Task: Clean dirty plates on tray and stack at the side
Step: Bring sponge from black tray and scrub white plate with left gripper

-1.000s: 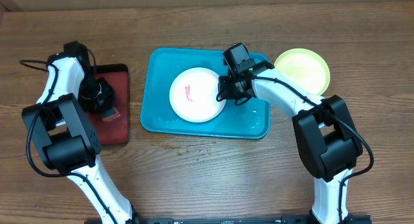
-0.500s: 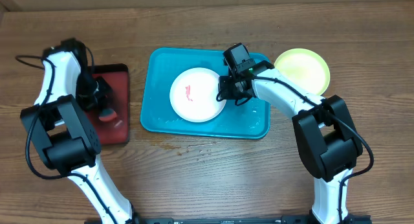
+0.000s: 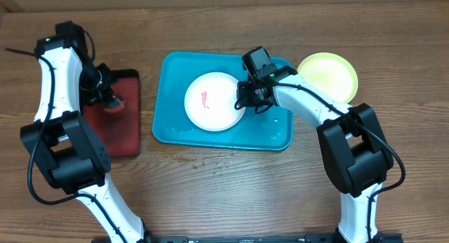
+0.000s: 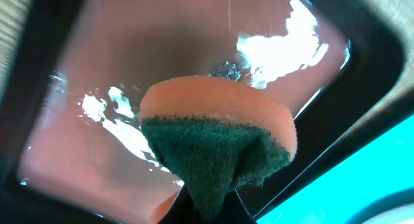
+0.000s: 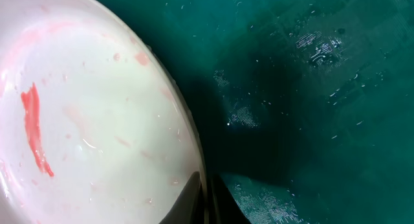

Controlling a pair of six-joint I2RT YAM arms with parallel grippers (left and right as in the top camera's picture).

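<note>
**Right gripper (image 3: 247, 101) pinching the rim of the white plate (image 3: 209, 102)**

Its jaws are clenching the plate's right edge while the plate is lying flat in the tray (image 3: 270, 136). It is looking like thin, stiff, light plastic, and its wet sheen is suggesting a slippery surface. A red smear (image 3: 204, 101) is showing left of its middle. The raised rim is probably the only place to take hold, since the shallow floor is offering nothing to pinch, and hard scrubbing could be pulling it out of so narrow a grip. Just right of the tray, the yellow-green plate (image 3: 327, 76) is sitting on the table (image 3: 231, 187). Far left, the left gripper (image 3: 105, 97) is clamping a sponge (image 4: 217, 136) over the dark red tray (image 3: 116, 136).
</note>
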